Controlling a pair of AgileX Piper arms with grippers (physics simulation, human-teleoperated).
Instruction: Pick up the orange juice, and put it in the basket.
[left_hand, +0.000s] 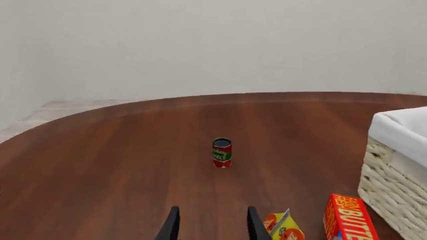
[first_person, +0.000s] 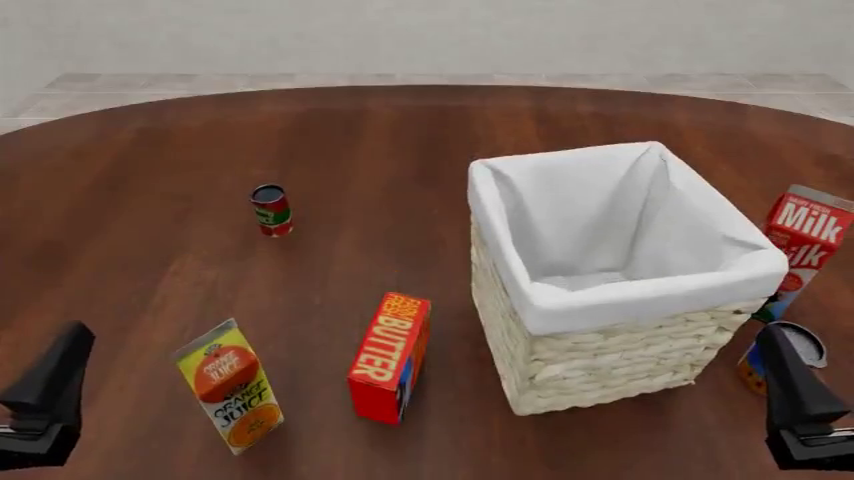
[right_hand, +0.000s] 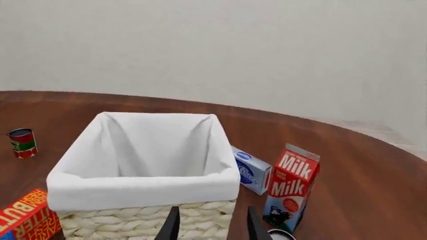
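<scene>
In the front view the orange juice (first_person: 228, 398) is standing near the left gripper (first_person: 47, 400), left of the butter box (first_person: 390, 356) and the basket (first_person: 617, 275), while in the wrist views both the left gripper (left_hand: 209, 225) and the right gripper (right_hand: 209, 225) are showing parted, empty fingers.

Both tools (left_hand: 209, 225) (right_hand: 209, 225) empty, fingers parted.

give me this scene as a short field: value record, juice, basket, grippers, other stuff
orange juice: upright on the table, near left, untouched
basket: right of centre, nothing visible inside
left gripper: open, holding nothing, juice beside it
right gripper: open, facing the basket
butter box: between juice and basket
milk carton: right of basket
small can: far left
</scene>
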